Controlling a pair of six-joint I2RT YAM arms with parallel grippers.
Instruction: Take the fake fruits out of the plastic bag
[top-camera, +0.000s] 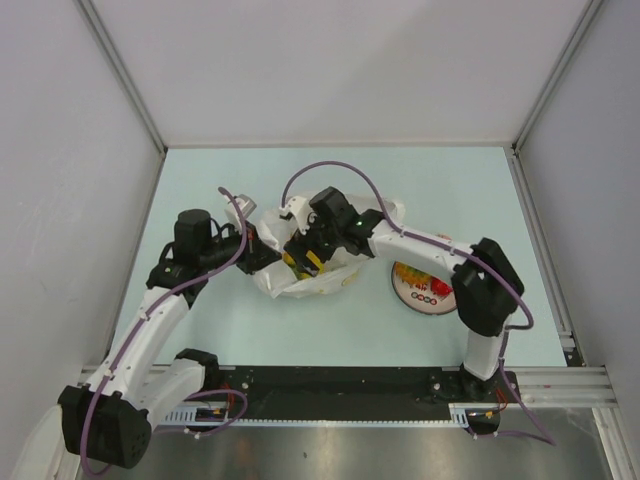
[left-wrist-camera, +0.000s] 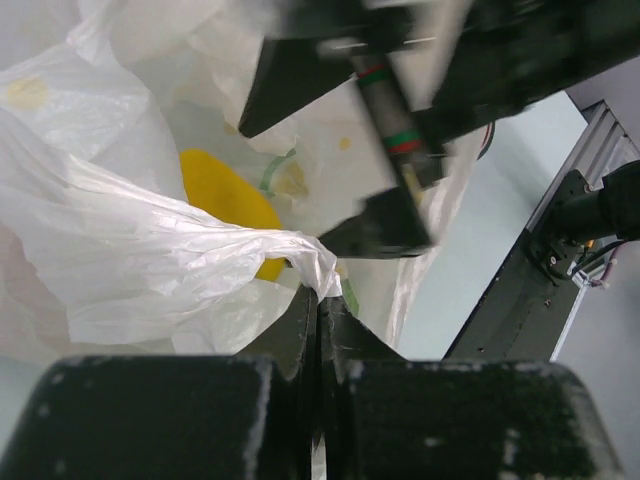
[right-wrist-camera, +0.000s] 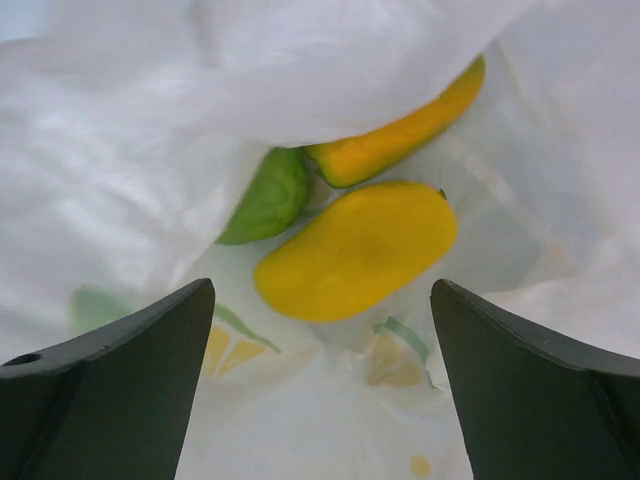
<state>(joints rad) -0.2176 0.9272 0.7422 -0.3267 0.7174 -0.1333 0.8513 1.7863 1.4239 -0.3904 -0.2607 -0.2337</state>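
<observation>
The white crinkly plastic bag (top-camera: 290, 283) lies mid-table. My left gripper (left-wrist-camera: 320, 292) is shut on a bunched fold of the bag's rim and holds it up. My right gripper (right-wrist-camera: 322, 290) is inside the bag's mouth, open wide, with nothing between its fingers. Just ahead of it on the bag's floor lies a yellow mango (right-wrist-camera: 355, 250). A green fruit (right-wrist-camera: 265, 200) and an orange-yellow fruit (right-wrist-camera: 400, 130) sit behind it, partly under the bag film (right-wrist-camera: 130, 150). The yellow mango (left-wrist-camera: 225, 195) also shows in the left wrist view, below the right gripper's body (left-wrist-camera: 390, 150).
A round white plate (top-camera: 425, 285) with coloured marks sits right of the bag, close to the right arm's elbow. Grey walls enclose the pale green table (top-camera: 200, 190) on three sides. A black rail (top-camera: 340, 390) runs along the near edge.
</observation>
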